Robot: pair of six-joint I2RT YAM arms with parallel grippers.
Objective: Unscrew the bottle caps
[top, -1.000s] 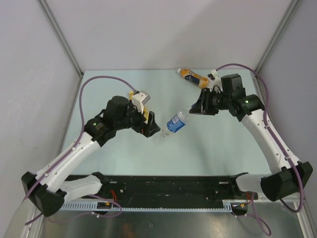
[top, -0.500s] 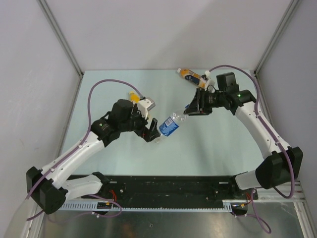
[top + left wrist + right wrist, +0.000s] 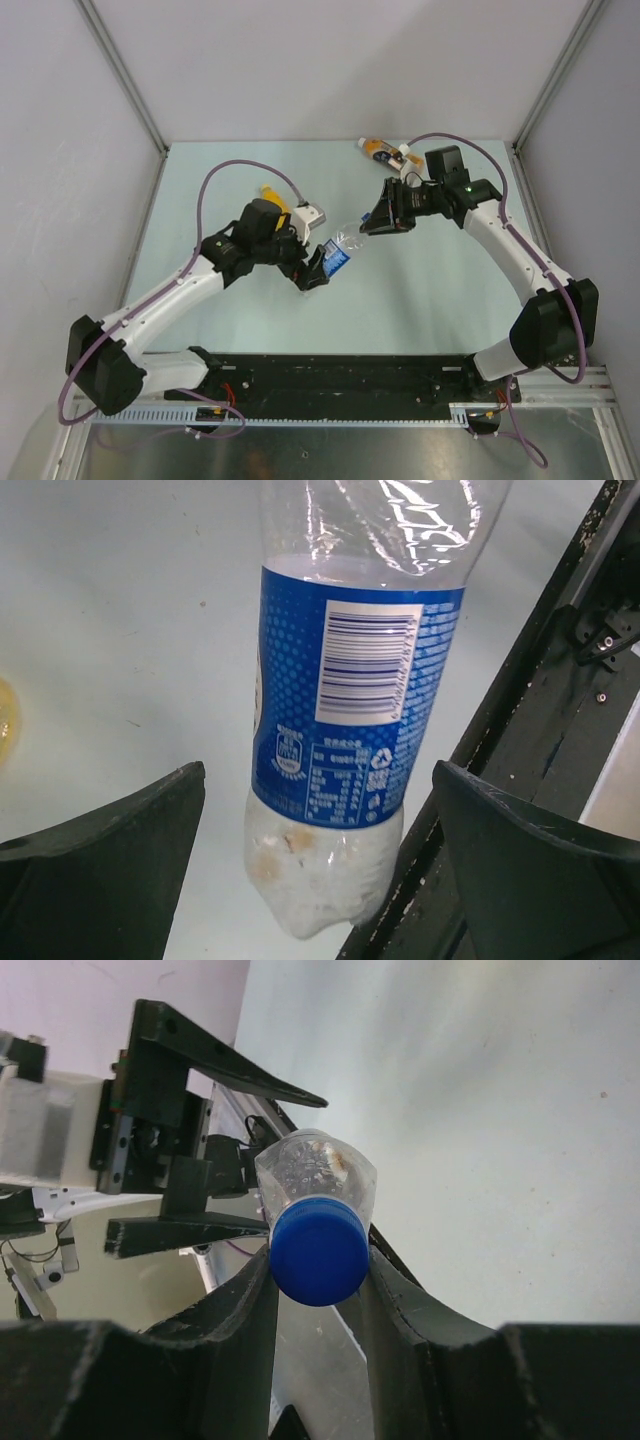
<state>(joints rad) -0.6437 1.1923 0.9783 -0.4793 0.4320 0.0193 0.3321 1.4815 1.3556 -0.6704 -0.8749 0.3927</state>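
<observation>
Our right claw point(image 3: 375, 222) clamped the blue cap point(image 3: 318, 1252); our left claw point(image 3: 315, 790) gaped around the blue-labelled bottle point(image 3: 350, 680)'s base, likely to brace it.

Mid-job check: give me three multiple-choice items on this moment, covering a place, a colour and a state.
1. The orange bottle lies: A) at the table's far edge, B) at its near edge, C) mid-table.
2. The cap in the right end effector is: A) white, B) blue, C) yellow.
3. Around the clear bottle, the left end effector is: A) shut tight, B) open, C) absent.
Answers: A, it lies behind the right arm; B, the right wrist view shows blue; B, gaps show on both sides of the bottle.
</observation>
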